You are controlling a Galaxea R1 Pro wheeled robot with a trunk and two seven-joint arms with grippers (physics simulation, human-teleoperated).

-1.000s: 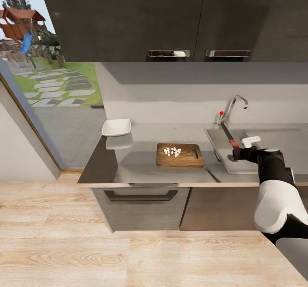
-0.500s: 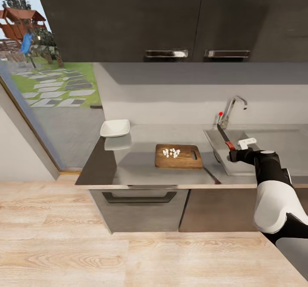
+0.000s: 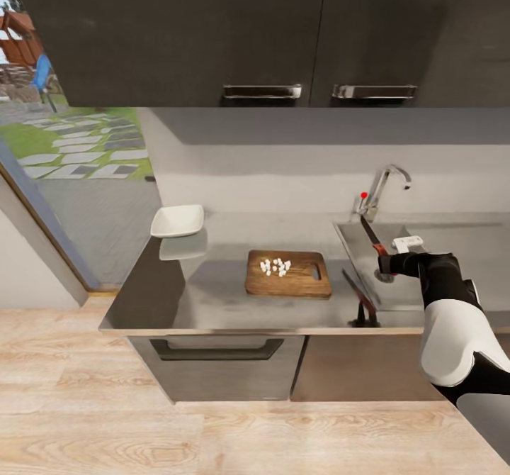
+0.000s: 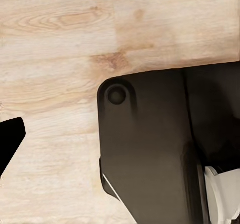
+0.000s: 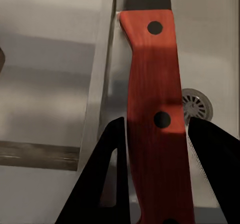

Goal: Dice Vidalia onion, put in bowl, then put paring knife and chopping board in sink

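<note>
1. At nine o'clock in the head view a window (image 3: 71, 142) looks onto a garden path; a pale wood floor (image 3: 142, 425) runs along the bottom; dark wall cupboards (image 3: 283, 28) hang at twelve o'clock.
2. The grey countertop (image 3: 212, 291) carries a white bowl (image 3: 177, 220) at its ten o'clock corner; the wooden board (image 3: 288, 274) lies near the middle, bearing a cluster of white onion dice (image 3: 275, 267).
3. At three o'clock sits the sink (image 3: 425, 276) with its tap (image 3: 382, 188); the right gripper (image 3: 386, 261) hangs over the basin, clamped on the knife (image 3: 370, 236), blade pointing toward the tap.
4. The right wrist view adds detail: both fingers (image 5: 107, 184) flank the red handle (image 5: 156, 124); the drain (image 5: 197, 106) shows beyond it.
5. The left wrist view gives floor (image 4: 55, 58) and dark robot body (image 4: 150, 149); the left gripper's state I cannot tell.
</note>
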